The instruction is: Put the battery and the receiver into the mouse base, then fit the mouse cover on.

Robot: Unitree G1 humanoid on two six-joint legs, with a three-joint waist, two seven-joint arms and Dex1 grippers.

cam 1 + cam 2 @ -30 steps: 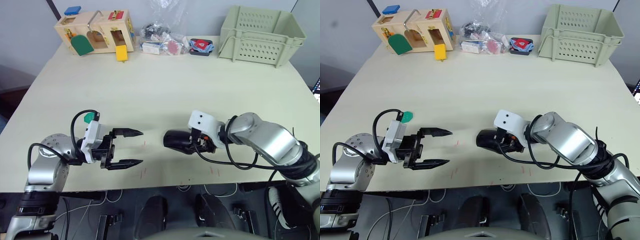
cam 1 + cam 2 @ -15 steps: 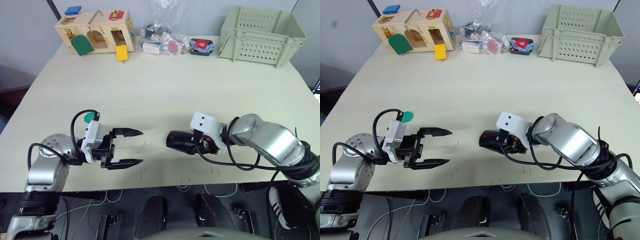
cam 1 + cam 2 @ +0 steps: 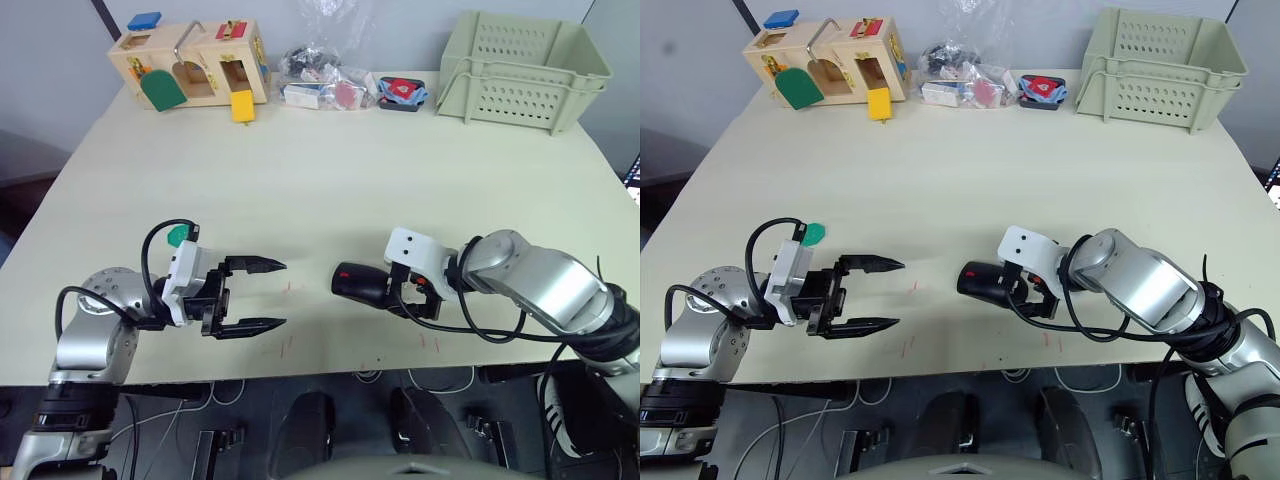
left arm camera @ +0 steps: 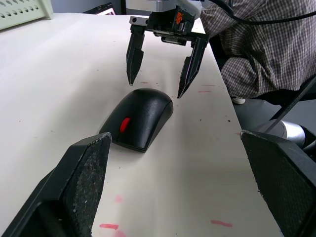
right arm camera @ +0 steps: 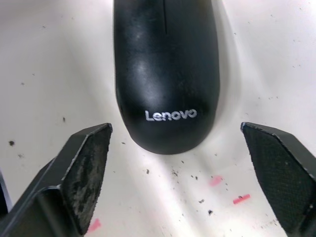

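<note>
The black mouse (image 3: 358, 282) lies on the cream table (image 3: 330, 170) with its glossy mouse cover (image 5: 165, 69), marked Lenovo, seated on top and a red wheel (image 4: 125, 123) at its front. The mouse base sits under that shell and shows as a dark lower rim (image 4: 129, 144). The battery and the receiver are hidden. My right gripper (image 3: 394, 292) is open just behind the mouse's rear end, one finger on each side, apart from it. About a hand's width to the mouse's left, my left gripper (image 3: 283, 294) is open and points at it, holding nothing.
At the back stand a wooden lock-box toy (image 3: 190, 65), bags of small parts (image 3: 320, 75), a red-and-blue item (image 3: 403, 92) and a pale green crate (image 3: 520, 65). A small green piece (image 3: 813, 233) lies by my left wrist. A person in a plaid shirt (image 4: 261, 44) sits beyond the table's front edge.
My right gripper has let go of the mouse and drawn back slightly to the right, leaving the mouse lying on the table. The left arm has not moved.
</note>
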